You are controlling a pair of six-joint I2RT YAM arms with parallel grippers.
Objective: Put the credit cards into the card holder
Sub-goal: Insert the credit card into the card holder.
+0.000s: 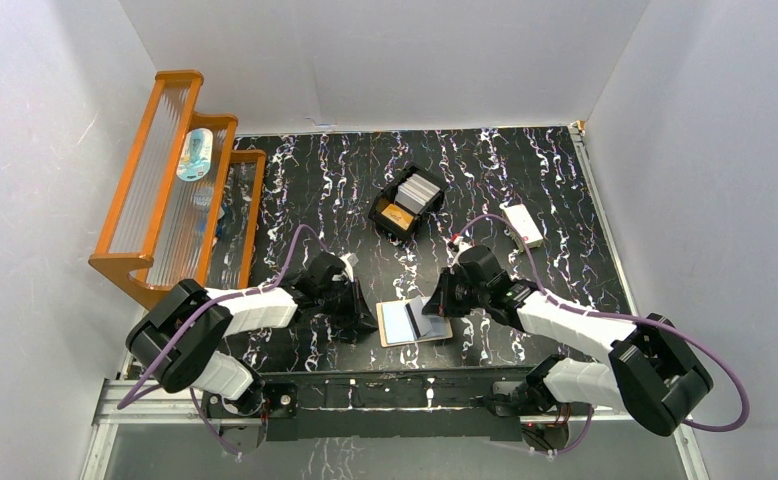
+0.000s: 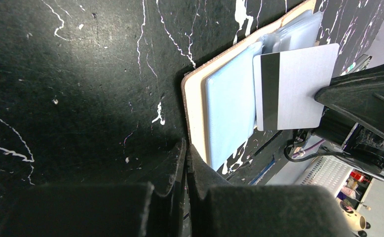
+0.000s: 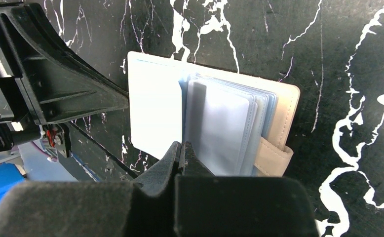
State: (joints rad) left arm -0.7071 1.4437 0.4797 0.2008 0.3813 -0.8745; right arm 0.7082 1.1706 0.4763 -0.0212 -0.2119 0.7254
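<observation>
Directly over card holder (image 3: 285, 106), right gripper (image 3: 181, 146) pinches card (image 2: 298, 84).

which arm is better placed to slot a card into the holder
Right: the right gripper pinches a credit card over the sleeves of the open card holder. The left gripper, shut at its edge, has no card.

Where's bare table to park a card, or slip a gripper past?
Bare tabletop lies between the wooden rack and black tray, and right of the white box. Crowded around the card holder, where the left gripper and right gripper meet.
</observation>
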